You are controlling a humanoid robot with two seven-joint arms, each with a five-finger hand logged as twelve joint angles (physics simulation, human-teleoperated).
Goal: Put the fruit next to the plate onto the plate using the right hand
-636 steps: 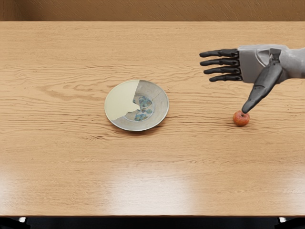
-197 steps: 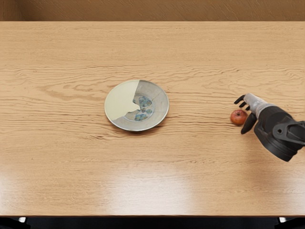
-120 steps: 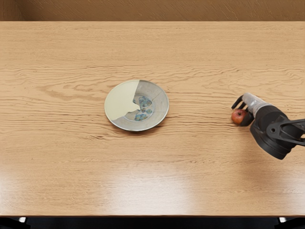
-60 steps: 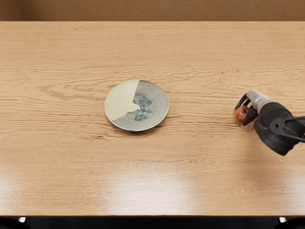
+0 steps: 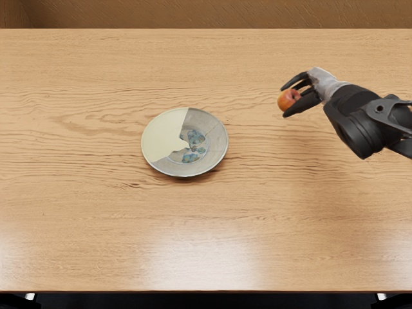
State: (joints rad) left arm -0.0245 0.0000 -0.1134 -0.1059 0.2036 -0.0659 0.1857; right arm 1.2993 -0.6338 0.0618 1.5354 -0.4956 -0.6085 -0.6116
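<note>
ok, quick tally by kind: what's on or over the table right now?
plate: 1
fruit: 1, red-orange
right robot hand: 1, gripping the fruit
Total: 3

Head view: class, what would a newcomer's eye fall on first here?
The dark right hand at the right, closed around a small red fruit. Next, the round plate, part cream and part grey with blue marks, near the middle of the wooden table, well left of the fruit.
</note>
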